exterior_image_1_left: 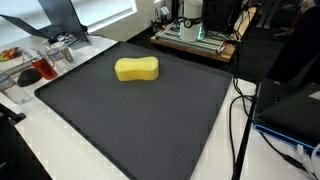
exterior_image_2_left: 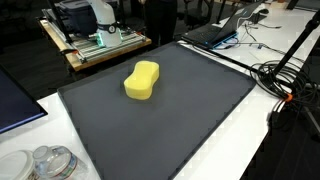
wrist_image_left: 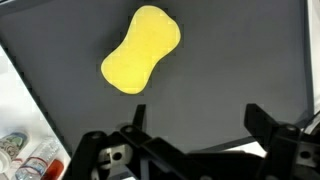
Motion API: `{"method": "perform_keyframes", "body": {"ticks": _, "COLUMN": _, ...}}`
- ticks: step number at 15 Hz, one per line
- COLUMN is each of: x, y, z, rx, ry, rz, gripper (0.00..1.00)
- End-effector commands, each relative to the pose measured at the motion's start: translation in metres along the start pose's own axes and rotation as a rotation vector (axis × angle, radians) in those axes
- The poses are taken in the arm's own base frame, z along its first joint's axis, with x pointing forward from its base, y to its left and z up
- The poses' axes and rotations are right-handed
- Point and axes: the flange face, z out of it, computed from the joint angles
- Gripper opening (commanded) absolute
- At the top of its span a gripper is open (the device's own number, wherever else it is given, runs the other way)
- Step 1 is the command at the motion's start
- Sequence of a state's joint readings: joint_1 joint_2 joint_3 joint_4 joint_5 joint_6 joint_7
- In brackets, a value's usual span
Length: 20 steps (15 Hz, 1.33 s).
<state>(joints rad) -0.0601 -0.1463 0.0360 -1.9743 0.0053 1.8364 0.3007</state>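
Gripper (wrist_image_left: 195,128), jaws spread, hovers clear of yellow sponge (wrist_image_left: 141,50) on mat (wrist_image_left: 235,60).

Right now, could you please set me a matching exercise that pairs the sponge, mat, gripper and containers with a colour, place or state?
Things:
1 sponge
2 mat
3 gripper
4 containers

Descriptions:
a open, holding nothing
b yellow, lying on the mat
c clear, off the mat on the white table
d dark grey, spread flat

Pairs: 1-b, 2-d, 3-a, 4-c
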Motion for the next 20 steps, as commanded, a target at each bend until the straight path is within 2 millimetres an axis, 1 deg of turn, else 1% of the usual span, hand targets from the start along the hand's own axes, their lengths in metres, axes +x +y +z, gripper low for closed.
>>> {"method": "perform_keyframes", "body": {"ticks": 1, "x": 0.01, "y": -0.038, "z": 0.023, "rx": -0.132, "ry": -0.067, "rz": 0.018, "gripper": 1.0}}
{"method": "perform_keyframes", "body": {"ticks": 4, "x": 0.009, "y": -0.073, "z": 0.046, "rx": -0.234, "ry": -0.128, "rz": 0.008, "gripper": 1.0}}
{"method": "perform_keyframes", "body": {"ticks": 8, "x": 0.004, "y": -0.117, "z": 0.075, "rx": -0.397, "ry": -0.181, "rz": 0.042, "gripper": 1.0}}
{"method": "perform_keyframes", "body": {"ticks": 14, "x": -0.012, "y": -0.184, "z": 0.118, "rx": -0.572, "ry": -0.262, "rz": 0.079, "gripper": 1.0}}
{"method": "perform_keyframes", "body": {"ticks": 18, "x": -0.019, "y": -0.217, "z": 0.148, "rx": -0.632, "ry": -0.315, "rz": 0.076, "gripper": 1.0}}
{"method": "perform_keyframes", "body": {"ticks": 20, "x": -0.017, "y": -0.225, "z": 0.163, "rx": -0.62, "ry": -0.336, "rz": 0.073, "gripper": 1.0}}
